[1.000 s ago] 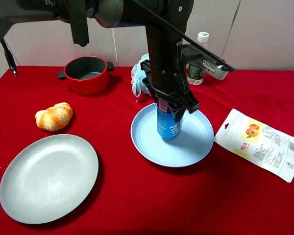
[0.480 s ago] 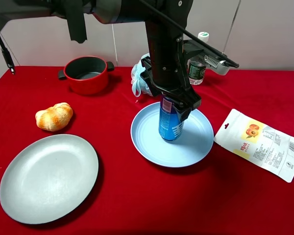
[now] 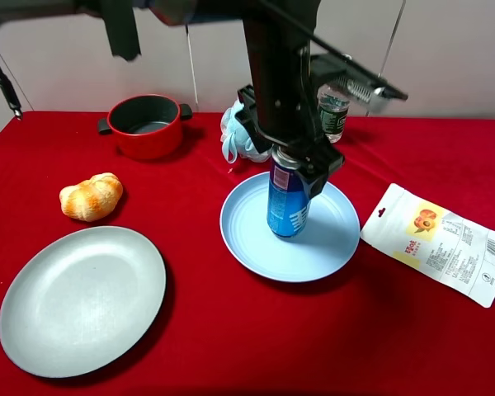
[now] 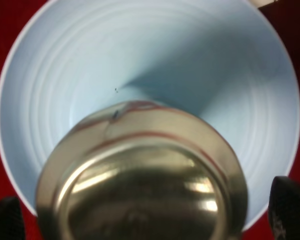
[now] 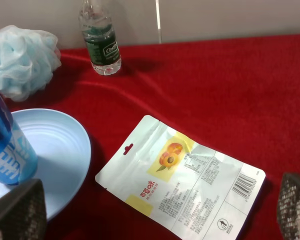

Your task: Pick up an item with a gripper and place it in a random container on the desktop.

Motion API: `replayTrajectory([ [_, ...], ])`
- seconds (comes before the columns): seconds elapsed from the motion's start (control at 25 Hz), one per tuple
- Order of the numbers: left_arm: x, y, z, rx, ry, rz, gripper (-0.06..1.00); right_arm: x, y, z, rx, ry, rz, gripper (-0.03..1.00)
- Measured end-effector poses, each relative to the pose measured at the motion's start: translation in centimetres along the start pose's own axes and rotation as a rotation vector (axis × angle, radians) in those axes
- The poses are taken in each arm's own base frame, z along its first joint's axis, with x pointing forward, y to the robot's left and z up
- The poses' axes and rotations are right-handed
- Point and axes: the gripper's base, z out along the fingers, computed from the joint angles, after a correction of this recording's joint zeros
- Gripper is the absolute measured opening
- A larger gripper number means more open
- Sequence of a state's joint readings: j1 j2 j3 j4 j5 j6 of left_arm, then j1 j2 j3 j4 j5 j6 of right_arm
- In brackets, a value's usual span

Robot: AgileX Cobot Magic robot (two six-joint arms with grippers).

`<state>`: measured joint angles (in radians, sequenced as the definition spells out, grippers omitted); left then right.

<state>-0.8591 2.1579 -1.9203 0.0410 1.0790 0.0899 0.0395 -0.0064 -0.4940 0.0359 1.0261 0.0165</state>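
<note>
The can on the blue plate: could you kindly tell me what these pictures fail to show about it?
- Exterior high: the can's top is partly hidden behind the left gripper, so any contact there cannot be judged.
- Left wrist: the can's own blurred top hides where it meets the plate.
- Right wrist: the picture's edge cuts off part of the can, and its lettering is unreadable.
</note>
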Motion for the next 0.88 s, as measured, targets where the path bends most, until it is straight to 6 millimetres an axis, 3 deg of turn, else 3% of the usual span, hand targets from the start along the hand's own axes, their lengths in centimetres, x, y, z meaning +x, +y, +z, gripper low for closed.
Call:
replayTrajectory([
  [0.48, -0.5, 0.3, -6.5, -0.009, -0.094, -0.051, 0.98, 0.0, 0.0, 0.0, 0.000, 0.000, 0.000, 0.69],
  [0.88, 2.4, 0.4, -14.1, -0.022, -0.227, -0.101, 0.99, 0.0, 0.0, 0.0, 0.000, 0.000, 0.000, 0.69],
])
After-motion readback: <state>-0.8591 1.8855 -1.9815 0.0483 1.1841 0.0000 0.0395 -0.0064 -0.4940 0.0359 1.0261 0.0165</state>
